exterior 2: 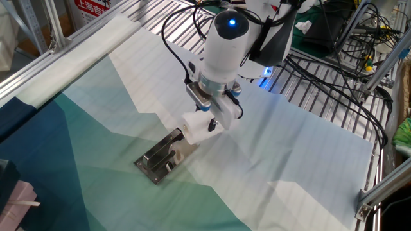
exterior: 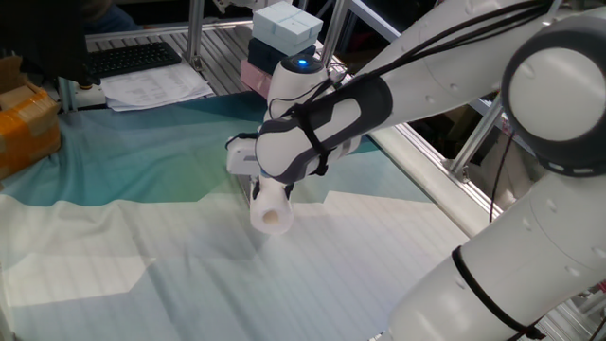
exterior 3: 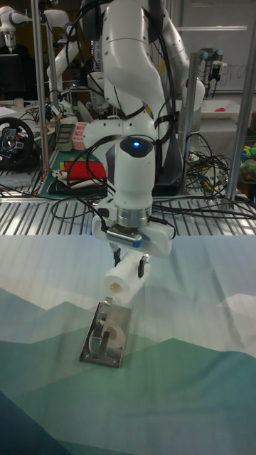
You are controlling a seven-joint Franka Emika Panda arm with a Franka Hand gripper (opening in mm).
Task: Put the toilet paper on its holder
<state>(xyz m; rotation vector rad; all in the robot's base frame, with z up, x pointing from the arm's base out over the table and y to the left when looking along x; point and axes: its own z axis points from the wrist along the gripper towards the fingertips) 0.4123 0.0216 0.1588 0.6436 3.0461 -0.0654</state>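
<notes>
The toilet paper [exterior: 270,207] is a white roll with a hollow tube end facing the camera, and my gripper [exterior: 267,194] is shut on it. It hangs tilted just above the table cloth. In the other fixed view the toilet paper [exterior 2: 197,127] hangs above the right end of the holder [exterior 2: 158,158], a grey metal plate with a thin bar lying along it. In the tall fixed view the toilet paper [exterior 3: 124,276] is above the far end of the holder [exterior 3: 107,336], with the gripper [exterior 3: 129,260] clamped over it. In the first fixed view the holder is hidden behind the roll and arm.
A teal and white cloth [exterior 2: 96,128] covers the table. Stacked boxes [exterior: 284,38], papers and a keyboard [exterior: 133,59] lie at the back. Metal frame rails [exterior 2: 58,38] and cables [exterior 2: 321,64] border the table.
</notes>
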